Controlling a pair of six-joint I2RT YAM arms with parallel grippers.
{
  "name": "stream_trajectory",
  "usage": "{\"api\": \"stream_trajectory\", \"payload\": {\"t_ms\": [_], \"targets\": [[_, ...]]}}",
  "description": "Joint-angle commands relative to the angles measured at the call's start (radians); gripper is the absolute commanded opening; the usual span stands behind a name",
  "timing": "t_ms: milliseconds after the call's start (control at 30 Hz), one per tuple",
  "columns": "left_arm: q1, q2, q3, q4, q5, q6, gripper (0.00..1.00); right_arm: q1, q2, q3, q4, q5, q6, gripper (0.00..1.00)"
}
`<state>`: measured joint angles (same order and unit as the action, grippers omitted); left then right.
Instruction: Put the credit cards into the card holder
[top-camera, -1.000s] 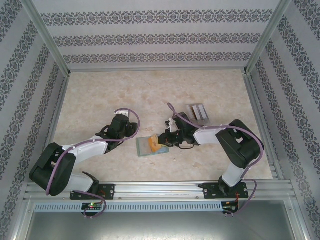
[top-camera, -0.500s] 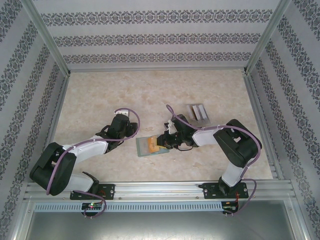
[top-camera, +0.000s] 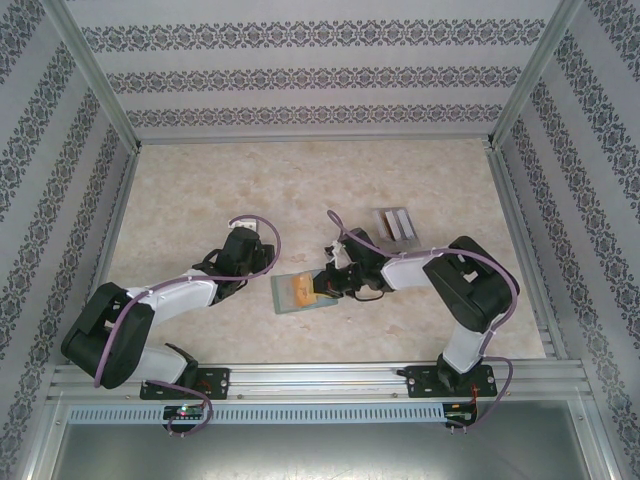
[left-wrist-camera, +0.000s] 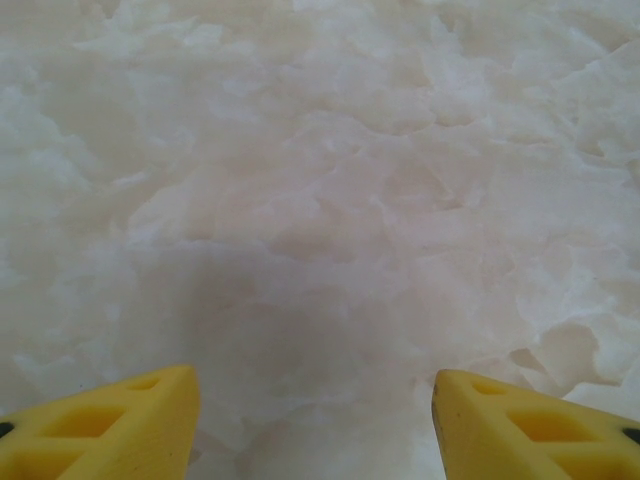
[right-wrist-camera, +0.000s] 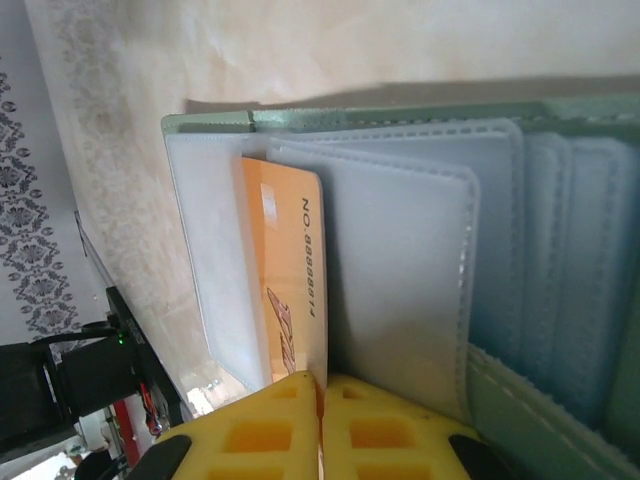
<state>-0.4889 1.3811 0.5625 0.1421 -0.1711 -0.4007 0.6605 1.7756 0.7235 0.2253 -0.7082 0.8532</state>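
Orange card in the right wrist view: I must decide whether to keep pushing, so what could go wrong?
The card holder lies unpinned, the left claw open over bare table, so pushing may slide it. The right claw grips the orange card only by its end; it could slip or buckle against the pocket.

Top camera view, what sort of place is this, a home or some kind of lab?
Probably a robot test booth, not a home: a left arm and right arm bolted to a metal rail, the right gripper pinching an orange card, a marble-look table, wallpapered panels in a metal frame.
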Motion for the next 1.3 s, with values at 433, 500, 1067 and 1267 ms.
{"api": "stream_trajectory", "payload": {"t_ms": [433,500,1067,1267], "targets": [[0.018,-0.007,0.193,-0.387,0.106,-0.129,0.63,0.114,0.054,0.081,-0.004,0.036,0.072,0.27],[0.016,-0.072,0.193,-0.482,0.204,-0.191,0.63,0.107,0.047,0.096,-0.047,0.043,0.039,0.28],[0.002,-0.286,-0.095,-0.505,0.472,-0.421,0.26,0.099,-0.006,0.102,-0.189,0.129,-0.085,0.29],[0.001,-0.194,-0.12,-0.453,0.432,-0.379,0.19,0.121,0.005,0.118,-0.17,0.115,-0.089,0.08]]}}
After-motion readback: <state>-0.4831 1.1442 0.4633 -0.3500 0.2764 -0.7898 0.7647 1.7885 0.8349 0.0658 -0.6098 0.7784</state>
